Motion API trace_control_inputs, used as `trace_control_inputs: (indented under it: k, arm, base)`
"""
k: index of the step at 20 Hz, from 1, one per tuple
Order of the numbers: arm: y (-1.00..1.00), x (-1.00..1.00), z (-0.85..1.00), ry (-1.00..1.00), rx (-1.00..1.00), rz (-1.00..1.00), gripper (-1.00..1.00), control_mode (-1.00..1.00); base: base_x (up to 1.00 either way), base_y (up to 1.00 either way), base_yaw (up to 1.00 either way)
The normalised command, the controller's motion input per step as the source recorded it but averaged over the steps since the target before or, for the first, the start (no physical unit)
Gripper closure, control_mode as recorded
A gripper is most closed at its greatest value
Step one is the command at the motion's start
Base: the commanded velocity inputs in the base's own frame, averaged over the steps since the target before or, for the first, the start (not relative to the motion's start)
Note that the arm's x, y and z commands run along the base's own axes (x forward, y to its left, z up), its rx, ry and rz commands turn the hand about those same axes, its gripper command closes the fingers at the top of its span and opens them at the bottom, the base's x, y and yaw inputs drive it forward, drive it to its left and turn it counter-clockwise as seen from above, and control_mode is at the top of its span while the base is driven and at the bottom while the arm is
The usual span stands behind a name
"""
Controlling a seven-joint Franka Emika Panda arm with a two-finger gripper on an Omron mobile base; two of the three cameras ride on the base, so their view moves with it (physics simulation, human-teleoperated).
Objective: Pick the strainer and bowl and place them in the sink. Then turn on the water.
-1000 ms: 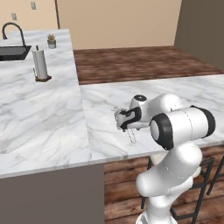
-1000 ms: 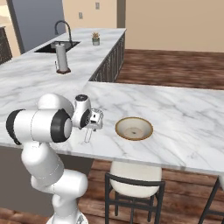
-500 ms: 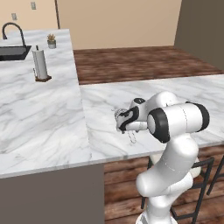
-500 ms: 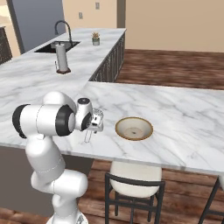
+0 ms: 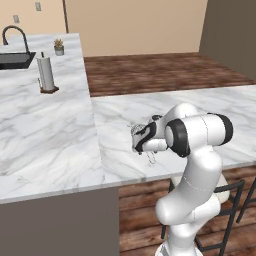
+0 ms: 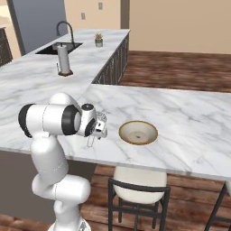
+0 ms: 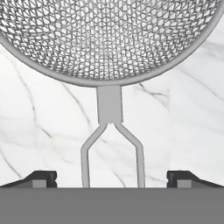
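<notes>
Gripper (image 7: 111, 181) spread wide over one strainer (image 7: 107, 39) on my marble counter (image 6: 189, 113), wire handle between the tips; one bowl (image 6: 138, 132) near, one sink (image 5: 14, 59) far off.

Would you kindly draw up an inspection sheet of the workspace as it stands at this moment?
Surface: white marble counter, L-shaped, running back to the sink.
Job's things: strainer lies on the counter, wire handle pointing toward the hand camera; bowl sits upright on the counter beside the arm; sink is far off with its dark faucet; no water seen.
Clutter: paper towel roll and small potted plant near the sink.
Grippers: pincer is open, its tips straddling the strainer handle, nothing held.
Cables: nothing seen.
Surroundings: wooden floor, beige walls, stool under the counter edge.
</notes>
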Motion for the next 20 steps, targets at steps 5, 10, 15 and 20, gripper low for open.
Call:
trace_control_inputs:
  k: [5,10,15,20]
  arm:
    - [0.00,0.08,-0.17,0.00,0.00,0.00,-1.00,-1.00]
    - [0.00,0.01,-0.07,0.03,0.00,0.00,1.00,-1.00]
    - [0.00,0.00,0.00,0.01,0.00,0.00,1.00,-1.00]
    - [0.00,0.00,0.00,0.00,0.00,0.00,1.00,-1.00]
  base:
    - [0.00,0.00,0.00]
    - [0.00,0.00,0.00]
    - [0.00,0.00,0.00]
    - [0.00,0.00,0.00]
